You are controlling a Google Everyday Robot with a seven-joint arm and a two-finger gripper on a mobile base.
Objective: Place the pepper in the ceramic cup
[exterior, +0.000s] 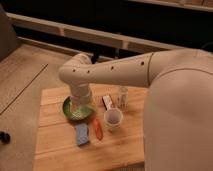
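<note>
The robot's pale arm point(125, 70) is the largest thing in view. It comes in from 3 o'clock, where its bulky shell fills the right side, and narrows to a rounded elbow near the centre. There it turns down toward the bench.

The wooden bench point(55, 150) fills the lower half, with its planks running left to right. A tan floor point(20, 75) shows past it at 9 o'clock, and a pale ledge point(95, 37) crosses the dark background at 12 o'clock.

A green bowl point(66, 107) sits left of the bench's middle. The gripper point(79, 105) hangs directly over it. The wrist hides most of the gripper, so I cannot tell whether the jaws are apart or together or whether they touch the bowl.

The white ceramic cup point(113, 118) stands upright at 4 o'clock from the bowl, near it but apart, and its open mouth looks empty. A blue sponge point(82, 134) lies flat at 6 o'clock from the bowl. A small clear glass point(122, 97) stands at 12 o'clock from the cup. A small white-topped box point(107, 102) lies just beside the glass, at its 8 o'clock.

The pepper point(97, 128), slim and orange-red, lies on the bench between the sponge and the cup. It is at 8 o'clock from the cup and just beside its base, with its long axis running roughly from 12 to 6 o'clock.
</note>
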